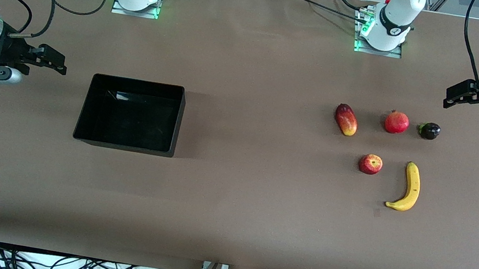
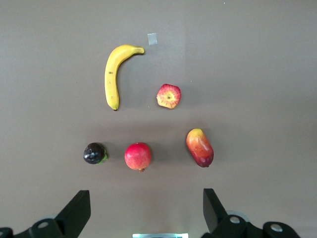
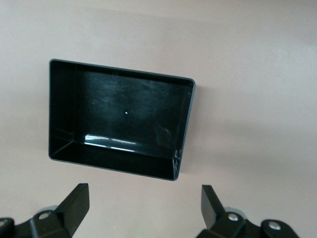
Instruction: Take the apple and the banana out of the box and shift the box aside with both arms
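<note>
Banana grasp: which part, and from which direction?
Judging by its pose, take the banana mid-length, straight down from above, fingers closing across its narrow width. It lies flat with bare table on both sides; the apple sits apart. The open left gripper is closest.

Banana (image 2: 113,74), apple (image 2: 169,95), open hand (image 2: 146,210)
</note>
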### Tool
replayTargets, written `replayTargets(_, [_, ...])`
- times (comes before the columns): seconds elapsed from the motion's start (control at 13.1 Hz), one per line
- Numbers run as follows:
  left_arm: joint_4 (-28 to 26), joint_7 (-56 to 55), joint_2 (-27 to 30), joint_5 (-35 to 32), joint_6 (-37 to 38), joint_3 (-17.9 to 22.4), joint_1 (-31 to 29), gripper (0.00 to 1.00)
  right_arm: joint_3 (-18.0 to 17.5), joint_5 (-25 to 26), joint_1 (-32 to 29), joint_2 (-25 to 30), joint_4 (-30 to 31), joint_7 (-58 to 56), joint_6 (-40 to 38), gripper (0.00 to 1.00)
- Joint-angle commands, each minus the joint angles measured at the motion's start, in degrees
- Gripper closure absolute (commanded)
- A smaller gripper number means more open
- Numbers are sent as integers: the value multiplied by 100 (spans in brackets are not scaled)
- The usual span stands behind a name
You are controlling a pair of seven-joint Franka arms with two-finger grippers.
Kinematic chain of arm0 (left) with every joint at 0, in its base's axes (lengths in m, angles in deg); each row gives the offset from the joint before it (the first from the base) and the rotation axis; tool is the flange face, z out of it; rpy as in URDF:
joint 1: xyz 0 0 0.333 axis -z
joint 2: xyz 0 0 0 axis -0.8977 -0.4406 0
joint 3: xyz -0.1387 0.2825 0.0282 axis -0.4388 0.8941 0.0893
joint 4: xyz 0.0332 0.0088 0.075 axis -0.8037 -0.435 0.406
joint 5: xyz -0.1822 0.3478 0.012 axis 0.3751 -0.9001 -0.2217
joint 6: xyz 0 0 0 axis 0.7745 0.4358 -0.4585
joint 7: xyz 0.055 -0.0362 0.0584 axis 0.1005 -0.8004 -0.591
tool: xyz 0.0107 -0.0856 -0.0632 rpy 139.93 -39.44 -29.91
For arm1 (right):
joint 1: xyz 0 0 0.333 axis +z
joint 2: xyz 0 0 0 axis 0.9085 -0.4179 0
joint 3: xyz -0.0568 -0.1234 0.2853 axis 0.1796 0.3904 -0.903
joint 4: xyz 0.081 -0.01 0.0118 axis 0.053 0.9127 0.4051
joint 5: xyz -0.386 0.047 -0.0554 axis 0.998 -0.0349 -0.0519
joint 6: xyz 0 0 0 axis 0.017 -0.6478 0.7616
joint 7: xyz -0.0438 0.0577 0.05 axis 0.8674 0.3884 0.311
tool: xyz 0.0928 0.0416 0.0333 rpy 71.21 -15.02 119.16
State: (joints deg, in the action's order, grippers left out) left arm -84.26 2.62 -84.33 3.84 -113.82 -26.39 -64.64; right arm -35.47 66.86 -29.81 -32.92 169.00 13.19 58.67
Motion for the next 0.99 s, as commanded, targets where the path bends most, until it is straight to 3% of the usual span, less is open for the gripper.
replayTargets(0.0, [76,105,33,-102,115,5,-9,0,10,158,11,324,109,-97,-142,0])
replayTargets(0.15, [76,105,33,-102,115,5,-9,0,-69,158,-128,343,154,-245,-107,0])
replayTargets(0.23, [76,105,33,-102,115,5,-9,0,-348,185,-434,343,154,-333,-98,0])
replayTargets(0.69, [68,105,33,-102,124,5,-9,0,-2773,475,-2780,562,101,-264,-142,0])
replayTargets(0.91, [68,105,33,-102,124,5,-9,0,-2899,484,-2968,712,137,-264,-273,0])
